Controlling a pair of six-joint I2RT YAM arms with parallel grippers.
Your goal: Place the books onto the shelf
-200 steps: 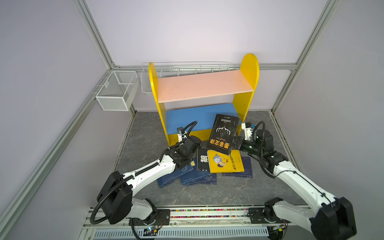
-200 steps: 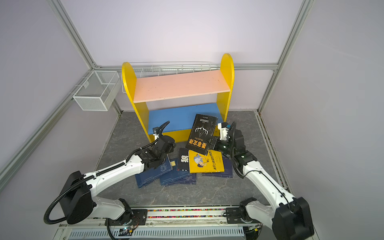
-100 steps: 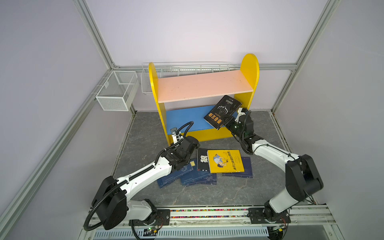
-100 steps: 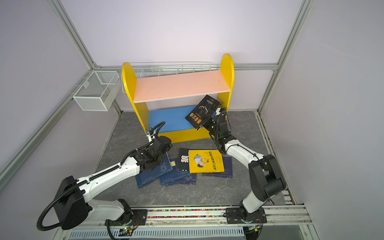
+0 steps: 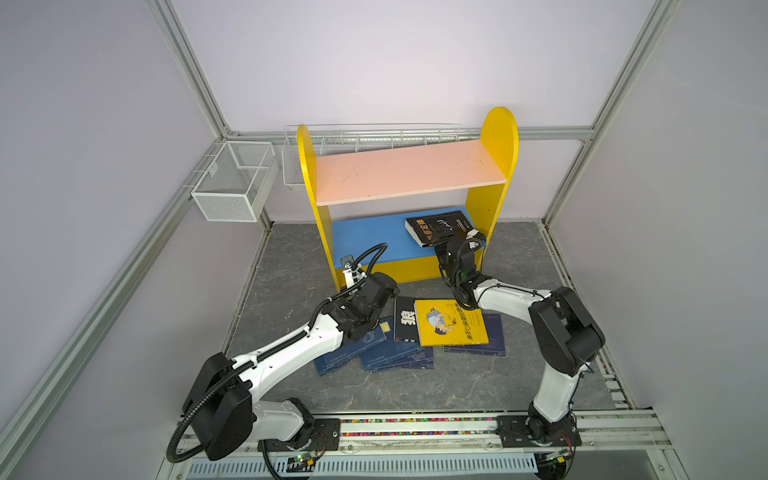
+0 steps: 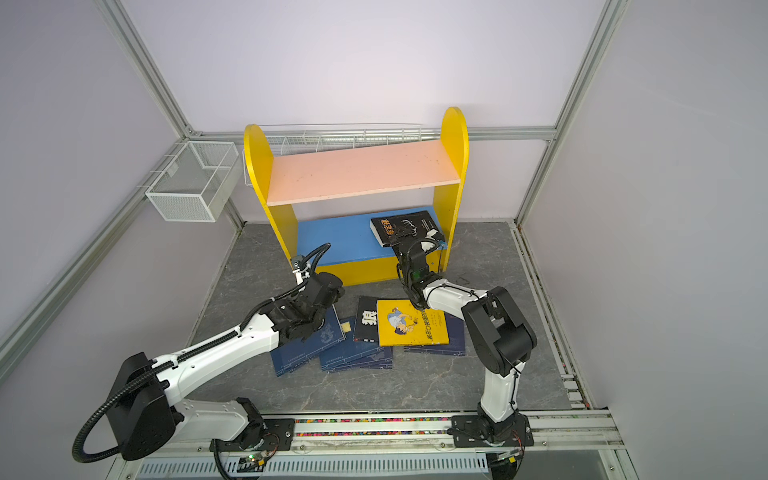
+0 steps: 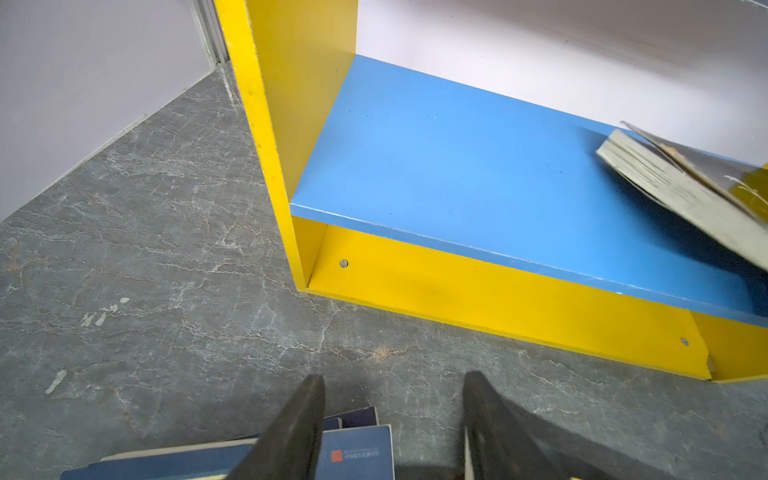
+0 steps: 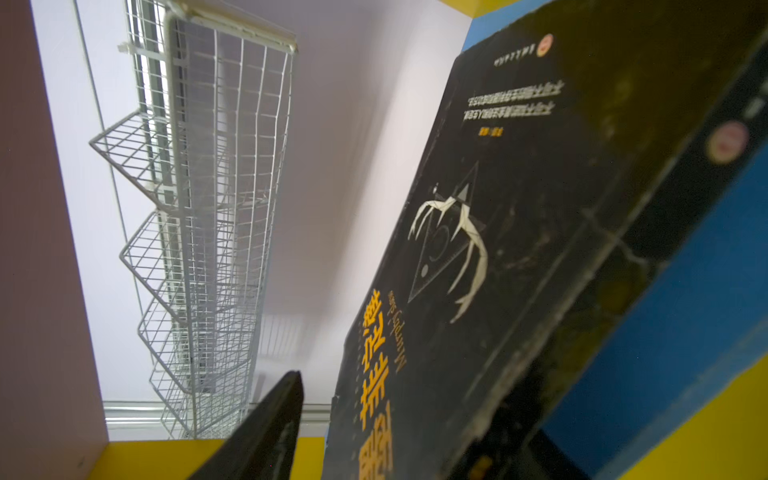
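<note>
We see a grey marbled counter (image 5: 291,266) carrying the shelf (image 5: 496,137) at its back; at the right end of the blue lower board (image 5: 365,232) rests a tilted black book (image 5: 432,226). Before the shelf, navy-blue books (image 5: 395,359) lie overlapping on the counter, a yellow book (image 5: 451,328) atop them

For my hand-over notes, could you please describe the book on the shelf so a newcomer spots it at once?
Find the yellow-sided shelf at the back. At the right end of its blue lower board rests a black book, the only book off the floor.
</note>
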